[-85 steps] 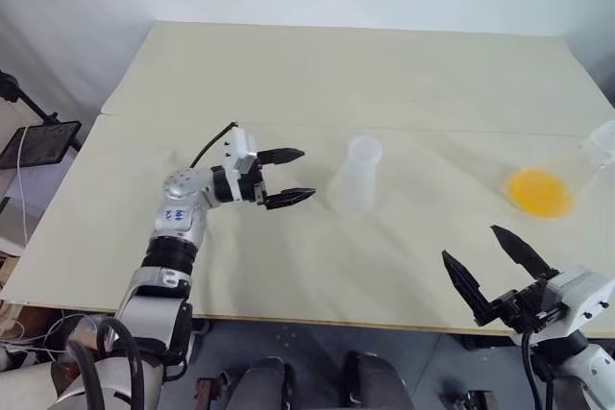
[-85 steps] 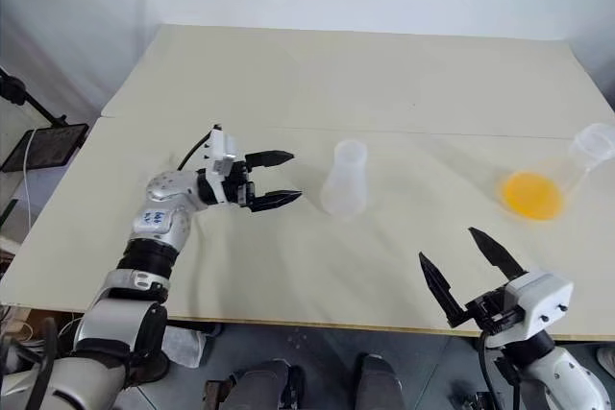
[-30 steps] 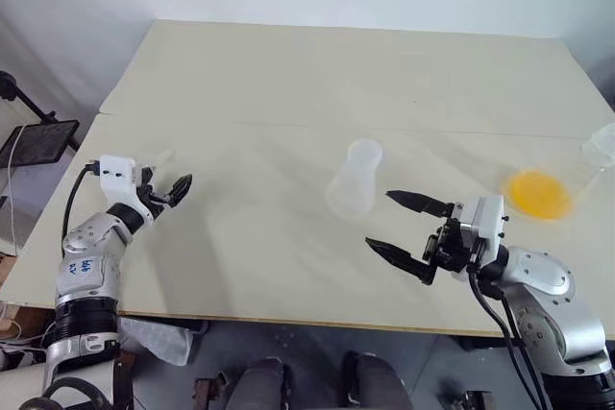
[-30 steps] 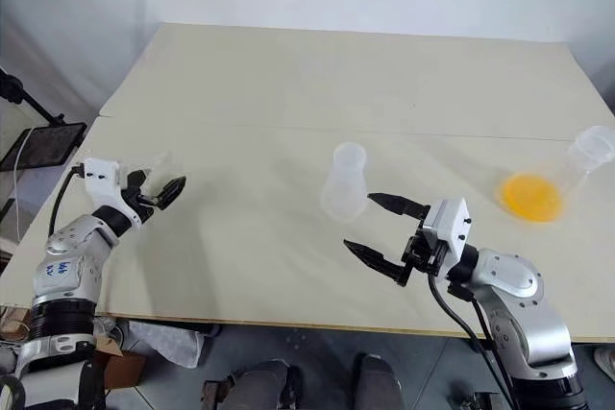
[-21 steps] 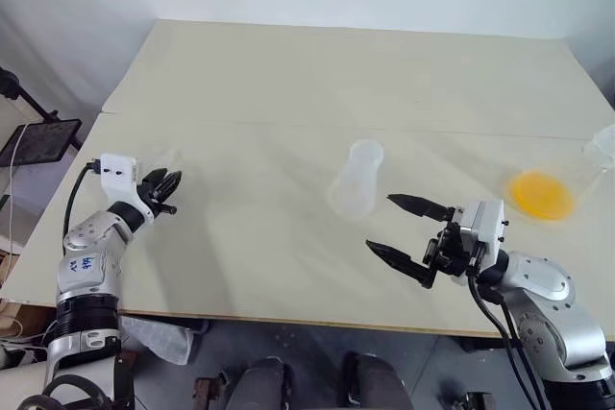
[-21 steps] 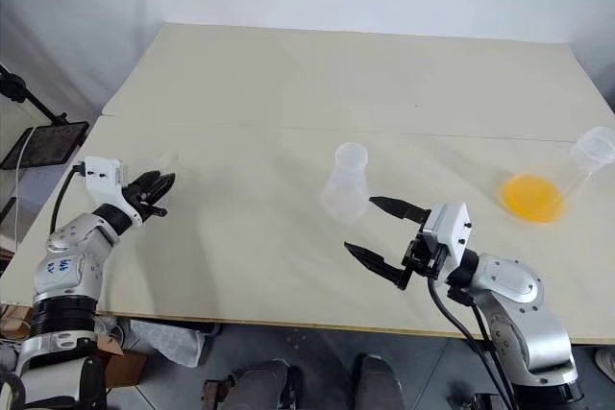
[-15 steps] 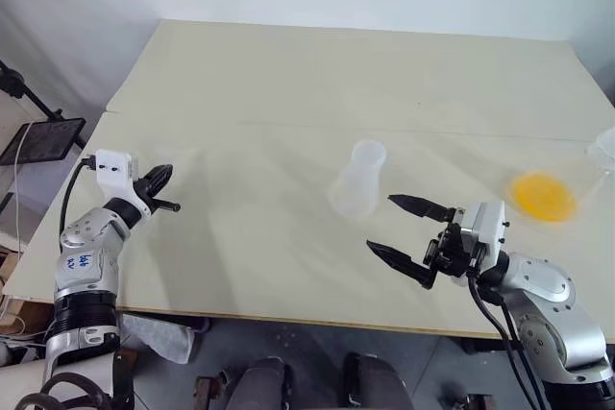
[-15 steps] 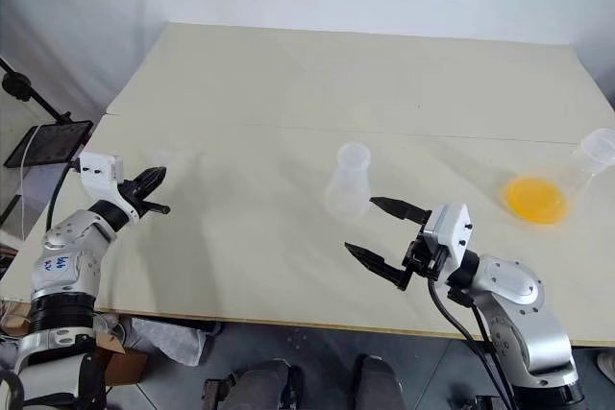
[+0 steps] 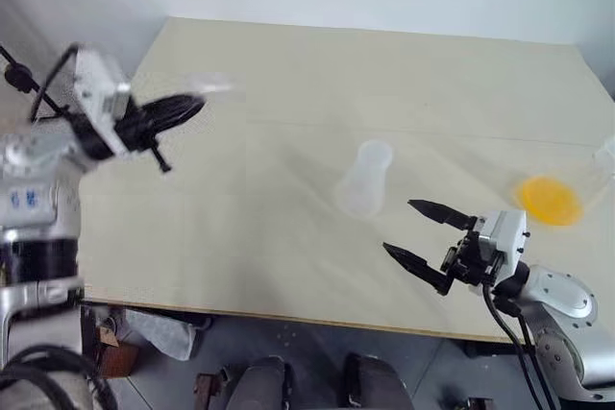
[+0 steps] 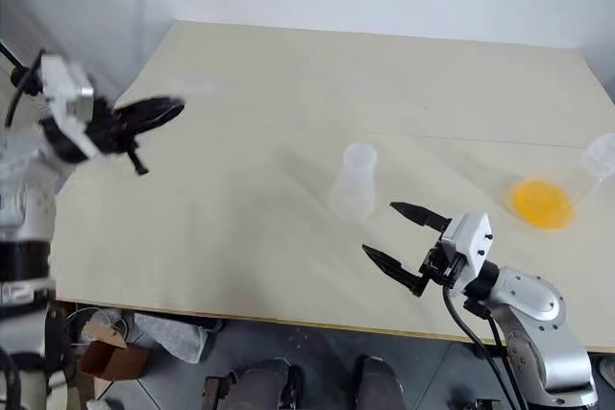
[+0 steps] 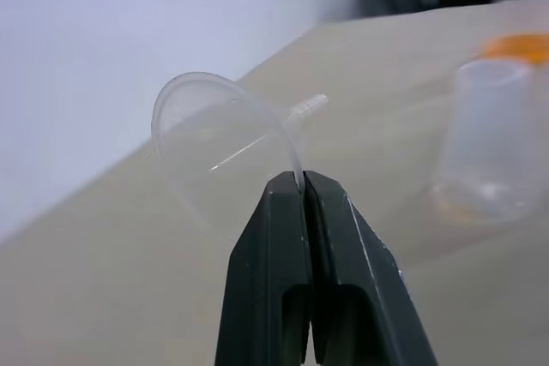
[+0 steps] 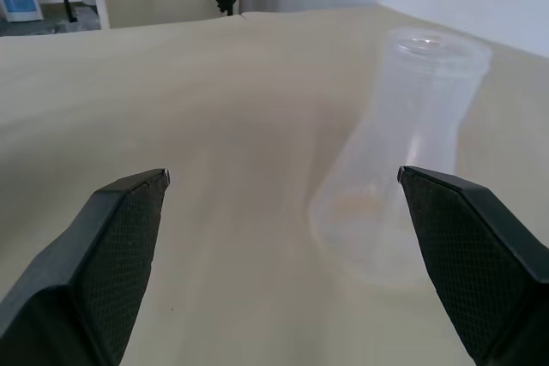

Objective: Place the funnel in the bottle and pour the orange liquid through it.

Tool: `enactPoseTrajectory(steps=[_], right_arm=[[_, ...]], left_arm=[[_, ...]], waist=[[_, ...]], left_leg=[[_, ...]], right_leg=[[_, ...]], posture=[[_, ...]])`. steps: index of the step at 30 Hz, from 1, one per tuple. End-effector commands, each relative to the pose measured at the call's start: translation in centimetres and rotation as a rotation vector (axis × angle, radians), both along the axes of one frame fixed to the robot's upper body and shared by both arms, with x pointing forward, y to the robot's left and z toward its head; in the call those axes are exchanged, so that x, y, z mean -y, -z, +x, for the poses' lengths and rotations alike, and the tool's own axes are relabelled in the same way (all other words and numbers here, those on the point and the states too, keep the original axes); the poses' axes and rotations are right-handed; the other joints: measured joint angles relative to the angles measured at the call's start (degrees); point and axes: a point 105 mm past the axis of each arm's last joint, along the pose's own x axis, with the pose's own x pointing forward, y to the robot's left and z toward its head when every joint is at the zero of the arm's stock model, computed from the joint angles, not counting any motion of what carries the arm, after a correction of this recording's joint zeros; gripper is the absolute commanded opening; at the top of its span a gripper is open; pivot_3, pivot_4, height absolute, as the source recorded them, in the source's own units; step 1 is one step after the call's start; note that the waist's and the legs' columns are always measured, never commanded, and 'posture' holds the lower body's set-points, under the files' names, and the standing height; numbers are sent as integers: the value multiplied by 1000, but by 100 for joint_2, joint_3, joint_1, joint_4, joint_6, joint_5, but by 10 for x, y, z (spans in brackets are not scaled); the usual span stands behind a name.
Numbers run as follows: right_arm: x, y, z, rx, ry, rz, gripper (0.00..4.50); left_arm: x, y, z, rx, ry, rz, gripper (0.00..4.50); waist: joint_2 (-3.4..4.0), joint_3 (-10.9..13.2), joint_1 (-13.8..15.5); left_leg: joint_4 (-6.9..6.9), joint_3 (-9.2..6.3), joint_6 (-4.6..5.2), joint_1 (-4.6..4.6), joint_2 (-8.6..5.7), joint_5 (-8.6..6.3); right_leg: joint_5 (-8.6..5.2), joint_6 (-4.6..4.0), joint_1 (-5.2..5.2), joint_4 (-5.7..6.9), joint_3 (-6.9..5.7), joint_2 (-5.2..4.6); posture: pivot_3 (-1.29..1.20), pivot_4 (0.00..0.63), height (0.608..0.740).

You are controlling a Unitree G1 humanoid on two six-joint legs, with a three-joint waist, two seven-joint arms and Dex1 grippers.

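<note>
From the head cameras, I see my left gripper [image 9: 187,108] has come up off the table [image 9: 288,74] since half a second ago, when it sat low at the near left edge; it is now raised and blurred, with a faint clear shape at its tips that I take for the funnel [image 9: 213,86]. The bottle [image 9: 363,179] stands upright mid-table, just beyond the tips of my right gripper [image 9: 423,234], whose jaws are spread wide and hold nothing; the orange liquid [image 9: 548,199] lies further out past that gripper. In the left wrist camera the jaws are pressed together on the funnel's rim, its spout pointing away from them. In the right wrist camera the bottle stands ahead, nearer one jaw. So the funnel is picked; carrying it to the bottle's neck comes next.
</note>
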Motion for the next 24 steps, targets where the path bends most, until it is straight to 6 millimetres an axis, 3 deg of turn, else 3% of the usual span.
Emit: enactPoseTrajectory(steps=[1,4,13,18,24], right_arm=[[3,-9,-6,56,31,-12,4500],[3,-7,-10,57,54,-4,4500],[4,-6,-14,75,115,12,4500],[1,-4,-18,75,130,26,4500],[0,-5,-17,83,141,33,4500]], left_arm=[[37,-3,7,53,136,178,18],[73,-7,14,101,235,299,18],[118,-3,20,229,352,500,18],[132,-4,20,265,374,513,18],[141,12,16,299,426,592,18]], waist=[[0,0,-5],[-2,1,-3],[-5,3,-94],[-6,4,-75],[-6,4,-86]], left_leg=[[-1,1,1,-1,1,1],[-2,5,4,-11,4,2],[-5,14,8,-16,15,5],[7,2,12,-28,8,6],[10,-1,13,-30,9,7]], right_leg=[[0,0,-3,-1,-3,4],[0,0,-7,-5,-9,10],[0,1,-14,-9,-18,11],[1,5,-14,-11,-20,4],[2,5,-14,-10,-23,5]], posture=[[0,150,740],[0,150,740],[0,150,740],[0,150,740],[0,150,740]])
